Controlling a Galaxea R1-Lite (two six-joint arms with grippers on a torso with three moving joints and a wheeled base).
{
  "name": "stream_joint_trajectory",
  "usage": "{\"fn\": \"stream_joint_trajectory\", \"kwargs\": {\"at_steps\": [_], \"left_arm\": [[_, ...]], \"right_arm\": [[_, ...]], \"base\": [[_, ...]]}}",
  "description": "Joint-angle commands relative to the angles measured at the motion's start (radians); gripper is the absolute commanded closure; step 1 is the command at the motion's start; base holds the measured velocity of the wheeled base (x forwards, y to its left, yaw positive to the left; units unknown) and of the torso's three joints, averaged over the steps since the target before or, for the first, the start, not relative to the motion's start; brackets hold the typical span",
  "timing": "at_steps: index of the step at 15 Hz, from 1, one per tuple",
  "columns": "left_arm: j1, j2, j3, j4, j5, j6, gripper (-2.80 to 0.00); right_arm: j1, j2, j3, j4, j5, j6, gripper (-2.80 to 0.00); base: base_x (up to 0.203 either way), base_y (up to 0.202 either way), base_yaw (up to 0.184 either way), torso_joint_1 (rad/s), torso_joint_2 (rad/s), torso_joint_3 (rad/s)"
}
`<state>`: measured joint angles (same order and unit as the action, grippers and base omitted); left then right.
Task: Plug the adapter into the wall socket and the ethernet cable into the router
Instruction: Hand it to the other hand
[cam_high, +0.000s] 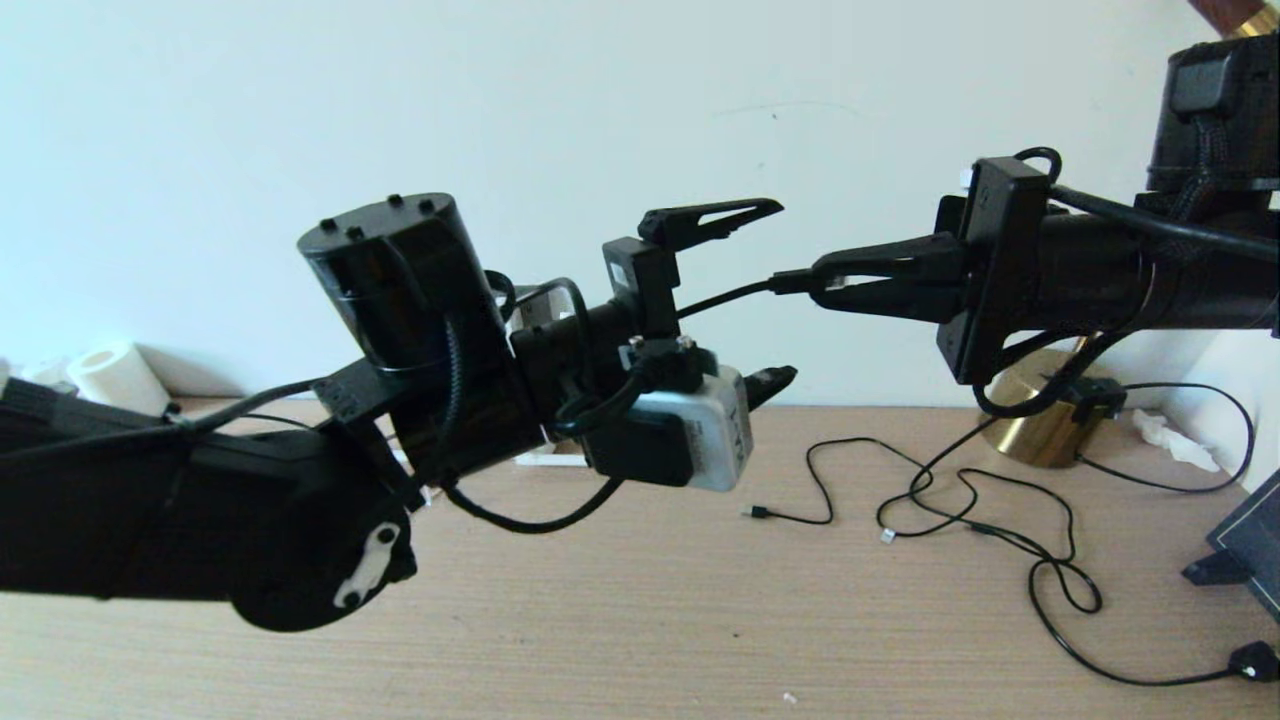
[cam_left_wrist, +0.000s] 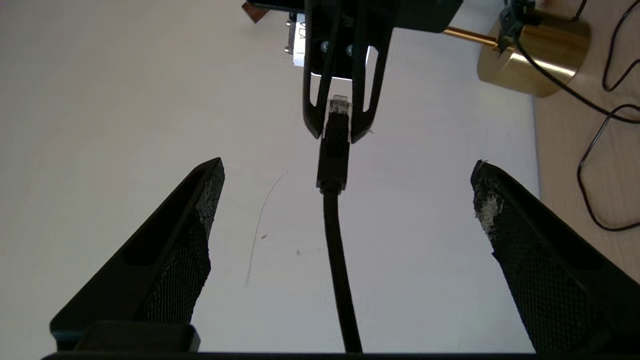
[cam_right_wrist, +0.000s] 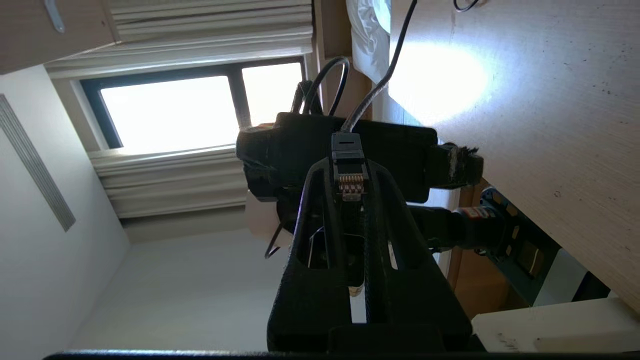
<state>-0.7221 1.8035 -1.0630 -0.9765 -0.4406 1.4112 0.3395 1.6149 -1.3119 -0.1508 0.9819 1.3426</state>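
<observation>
The ethernet cable (cam_high: 725, 297) hangs in the air above the table, and its clear plug end (cam_right_wrist: 348, 182) is pinched in my right gripper (cam_high: 815, 281), which is shut on it. In the left wrist view the thick black cable (cam_left_wrist: 337, 250) runs up the middle to that plug. My left gripper (cam_high: 787, 288) is open, one finger (cam_left_wrist: 200, 210) on each side of the cable without touching it. A dark grey panel at the table's right edge looks like the wall socket (cam_high: 1250, 540). A white edge behind my left arm may be the router (cam_high: 545, 457). The adapter is at the table's right edge, on the end of a thin black cord.
A brass lamp base (cam_high: 1045, 425) stands at the back right by the wall. Thin black cords (cam_high: 1000, 530) loop over the wooden table (cam_high: 700, 620), one ending in a small black plug (cam_high: 1255, 660). A paper roll (cam_high: 110, 375) sits at the far left.
</observation>
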Motion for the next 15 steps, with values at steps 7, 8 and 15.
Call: {"fn": "stream_joint_trajectory", "kwargs": {"at_steps": [7, 8, 15], "left_arm": [[-0.031, -0.001, -0.002, -0.007, -0.003, 0.006, -2.80], [-0.032, -0.001, -0.002, -0.007, -0.003, 0.006, -2.80], [-0.036, -0.008, 0.006, -0.007, -0.001, 0.002, 0.00]], "right_arm": [[-0.017, -0.003, 0.002, -0.001, 0.012, 0.007, 0.00], [-0.017, -0.004, 0.002, -0.001, 0.012, 0.007, 0.00], [-0.017, -0.020, 0.013, 0.000, 0.026, 0.007, 0.00]], "base": [[0.000, 0.000, 0.000, 0.000, 0.00, 0.000], [0.000, 0.000, 0.000, 0.000, 0.00, 0.000], [0.000, 0.000, 0.000, 0.000, 0.00, 0.000]]}}
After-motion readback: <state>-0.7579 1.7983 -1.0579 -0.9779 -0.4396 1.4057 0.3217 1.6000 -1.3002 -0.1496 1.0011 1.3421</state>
